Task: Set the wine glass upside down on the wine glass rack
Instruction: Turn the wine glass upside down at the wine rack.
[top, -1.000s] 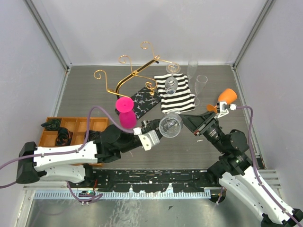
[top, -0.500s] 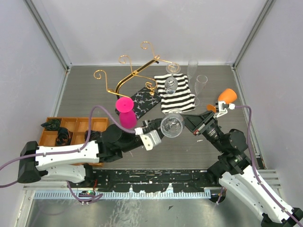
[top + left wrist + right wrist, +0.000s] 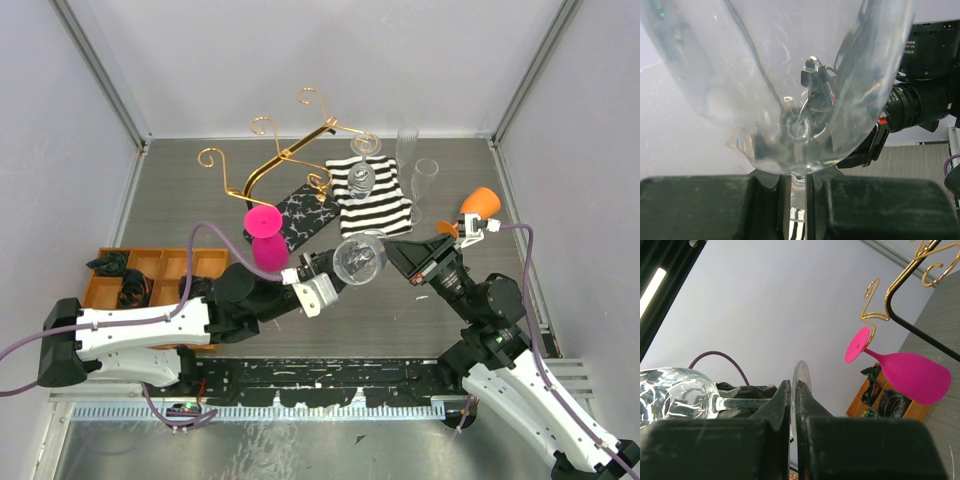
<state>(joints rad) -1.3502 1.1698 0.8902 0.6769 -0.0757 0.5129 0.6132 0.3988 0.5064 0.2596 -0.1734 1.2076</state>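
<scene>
Since 1.0 s ago, the wine glass (image 3: 358, 260) has crept slightly up and left, toward the wine glass rack (image 3: 280, 165); both arms have barely shifted.

- **Position:** the glass is held in the air between the two grippers, roughly upright, not yet inverted, well short of the rack.
- **Left gripper** (image 3: 797, 192): clamped on the stem just under the bowl.
- **Right gripper** (image 3: 792, 390): pinches the foot disc edge-on.
- **Judgement:** light, rigid, thin-walled, slick and fragile. The stem is the safest hold. Gripping both ends could snap it if the arms diverge.
- **Surroundings:** a pink glass (image 3: 265, 238) already hangs on the rack. A striped cloth (image 3: 372, 200) lies beside its base.
</scene>
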